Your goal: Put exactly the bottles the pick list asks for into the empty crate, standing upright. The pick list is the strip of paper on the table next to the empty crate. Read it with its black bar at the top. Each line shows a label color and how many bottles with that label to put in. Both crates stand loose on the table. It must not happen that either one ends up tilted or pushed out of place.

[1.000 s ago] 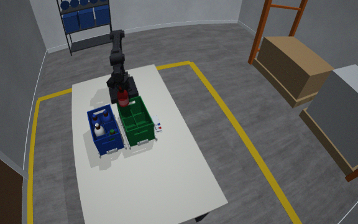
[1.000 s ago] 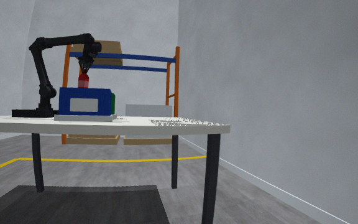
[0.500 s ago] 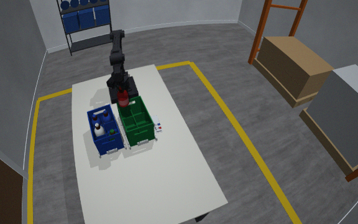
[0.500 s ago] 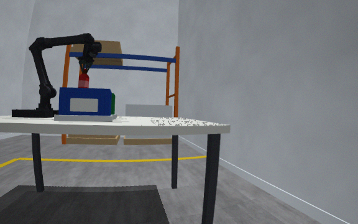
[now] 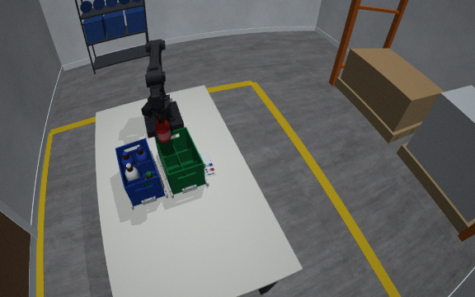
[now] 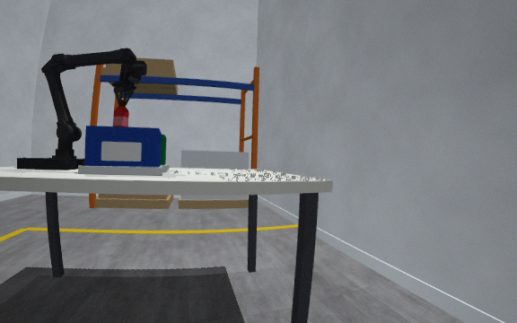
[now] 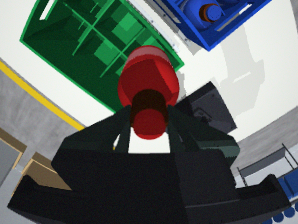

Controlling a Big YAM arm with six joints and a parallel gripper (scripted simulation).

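Top view shows a white table [image 5: 229, 214] carrying two crates side by side: a blue crate [image 5: 143, 194] with several bottles in it, and an empty green crate [image 5: 188, 175] with a paper strip [image 5: 209, 166] just beside it. The gripper [image 6: 122, 102] is clamped on the neck of a red bottle [image 6: 121, 117] and holds it in the air over the green crate's end nearest the arm's base. The step in hand looks like carrying the bottle to the empty crate. The next move probably calls for centring it over one compartment, then lowering straight down before letting go. The bottle hangs upright, long axis vertical, cap up between the fingers, base pointing down at the crate.
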